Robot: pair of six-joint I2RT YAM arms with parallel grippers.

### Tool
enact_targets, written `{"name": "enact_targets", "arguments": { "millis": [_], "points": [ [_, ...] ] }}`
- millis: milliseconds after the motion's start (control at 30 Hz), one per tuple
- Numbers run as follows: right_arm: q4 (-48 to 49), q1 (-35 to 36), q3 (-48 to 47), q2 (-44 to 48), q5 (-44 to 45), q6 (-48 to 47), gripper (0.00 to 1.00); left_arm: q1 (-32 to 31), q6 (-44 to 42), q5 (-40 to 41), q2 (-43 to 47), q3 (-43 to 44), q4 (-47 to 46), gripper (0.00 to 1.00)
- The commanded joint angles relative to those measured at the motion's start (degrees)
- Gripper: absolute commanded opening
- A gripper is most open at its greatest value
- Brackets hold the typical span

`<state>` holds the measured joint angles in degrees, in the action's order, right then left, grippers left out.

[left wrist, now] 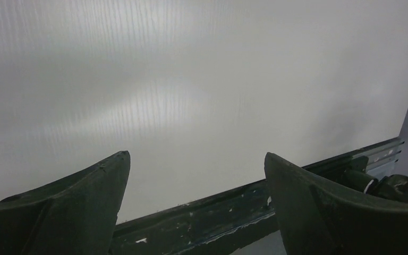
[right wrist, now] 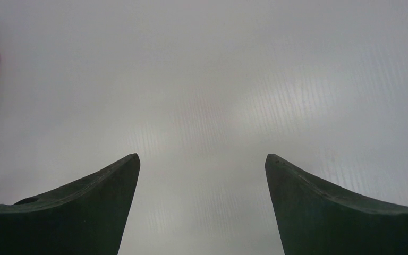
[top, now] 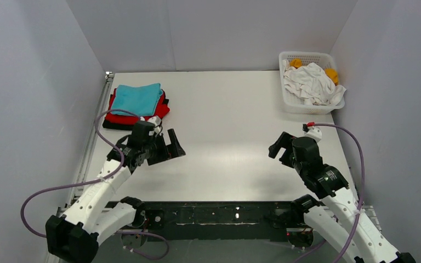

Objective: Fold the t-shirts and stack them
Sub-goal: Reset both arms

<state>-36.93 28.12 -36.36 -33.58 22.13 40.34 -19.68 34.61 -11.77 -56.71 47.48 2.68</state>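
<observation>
since your left hand (top: 167, 152) and right hand (top: 281, 149) hang apart and empty, you're between shirts; next grasp the white shirt (top: 311, 82) in the basket (top: 302, 107) ahead of the left.

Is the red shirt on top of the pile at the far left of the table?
No, the turquoise shirt lies on top, with the red shirt under it.

L gripper (top: 167, 149) & R gripper (top: 281, 146): jaws wide apart, empty.
</observation>
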Motion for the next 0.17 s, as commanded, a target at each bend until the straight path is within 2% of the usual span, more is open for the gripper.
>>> {"name": "enact_targets", "arguments": {
  "millis": [0,133],
  "points": [
    [6.4,-0.3,2.9,2.9,-2.0,-1.3,0.95,-6.7,4.7,4.8,7.0,-10.4,1.4,0.98],
    [7.8,-0.3,4.9,4.3,-3.0,-1.9,0.95,-9.9,6.0,7.8,11.1,-16.6,3.5,0.98]
  ]
}}
